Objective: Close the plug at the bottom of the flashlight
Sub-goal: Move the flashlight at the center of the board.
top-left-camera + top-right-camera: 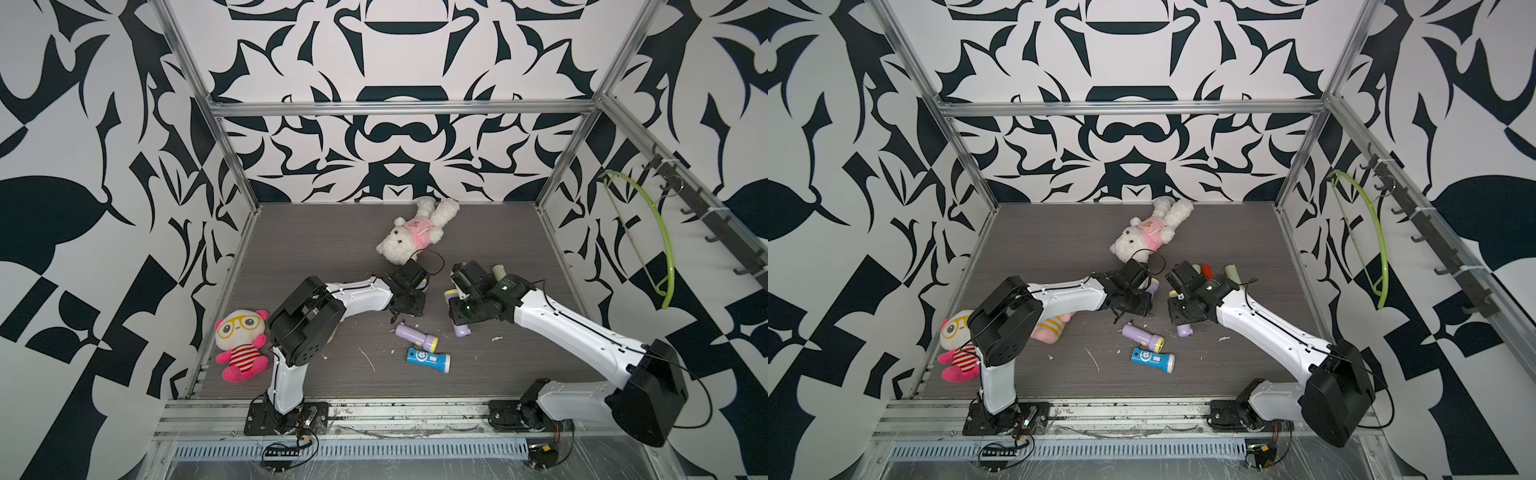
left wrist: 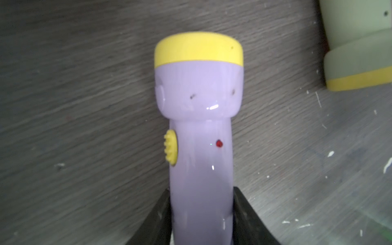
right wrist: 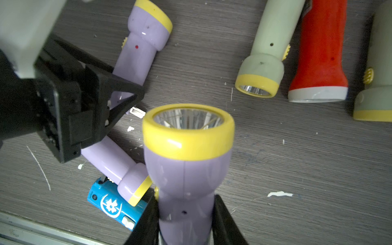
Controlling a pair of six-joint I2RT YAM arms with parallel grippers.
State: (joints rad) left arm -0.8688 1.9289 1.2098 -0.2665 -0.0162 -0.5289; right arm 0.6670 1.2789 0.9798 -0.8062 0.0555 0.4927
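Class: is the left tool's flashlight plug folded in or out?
Out: a metal prong juts from the purple flashlight in the left tool.

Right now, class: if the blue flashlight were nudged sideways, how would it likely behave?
The blue flashlight looks like hard plastic, so probably stiff. Its rounded barrel lies flat, so it may roll. Its glossy shell could be slippery.

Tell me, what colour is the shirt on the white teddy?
Pink. The shirt on the white teddy shows best in a top view.
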